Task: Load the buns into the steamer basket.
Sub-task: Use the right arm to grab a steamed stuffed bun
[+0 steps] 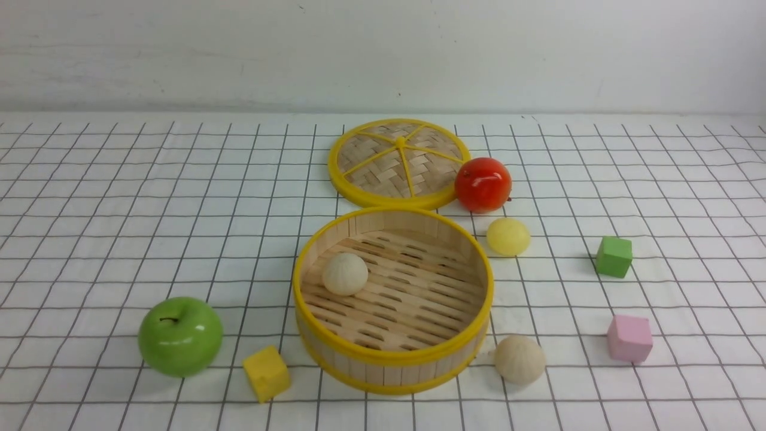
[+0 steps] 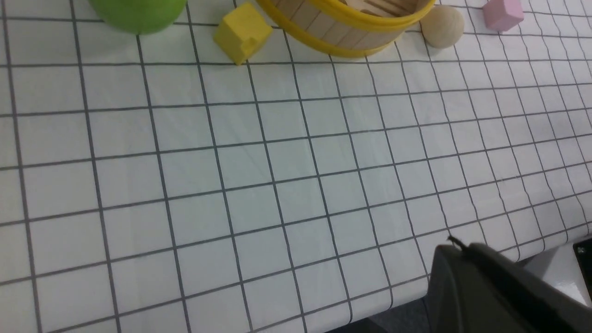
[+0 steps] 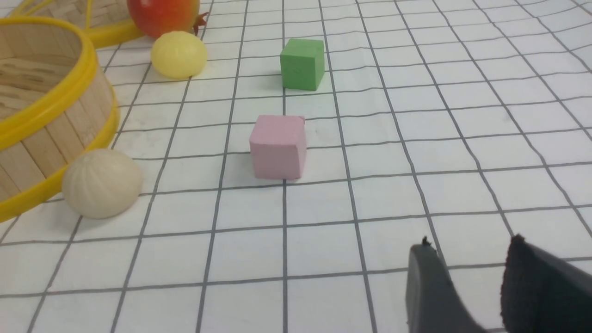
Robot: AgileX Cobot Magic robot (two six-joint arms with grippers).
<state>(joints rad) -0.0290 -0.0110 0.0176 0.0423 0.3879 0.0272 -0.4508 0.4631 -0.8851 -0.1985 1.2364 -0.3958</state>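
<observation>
**One bun in, two out; both claws empty-handed**

Left gripper [image 2: 455,246]: clenched, nothing in it. It sits over bare checked cloth [image 2: 277,185] by the cloth's edge, well apart from every object. Right gripper [image 3: 469,245]: released, with cloth showing between its fingers and no grasp on anything. Pink cube [image 3: 277,147] is the nearest thing to it, but not close. Neither arm shows in the front view.

Front view:
- Steamer basket [image 1: 392,359] stands upright at lower centre.
- First cream bun [image 1: 344,273] lies on the slatted floor, in the left half of the basket.
- Second cream bun [image 1: 519,358] is on the cloth just beside the basket's lower-right wall. Can't tell if it touches.
- Yellow bun [image 1: 508,236] is on the cloth near the basket's upper-right rim, just below the red fruit [image 1: 482,184].
- Woven lid [image 1: 398,161] lies flat at upper centre, with the red fruit against its right edge.
- Green apple [image 1: 179,336] is at lower left, and the yellow cube [image 1: 266,373] is between it and the basket.
- Green cube [image 1: 614,256] is at mid right, directly above the pink cube.
</observation>
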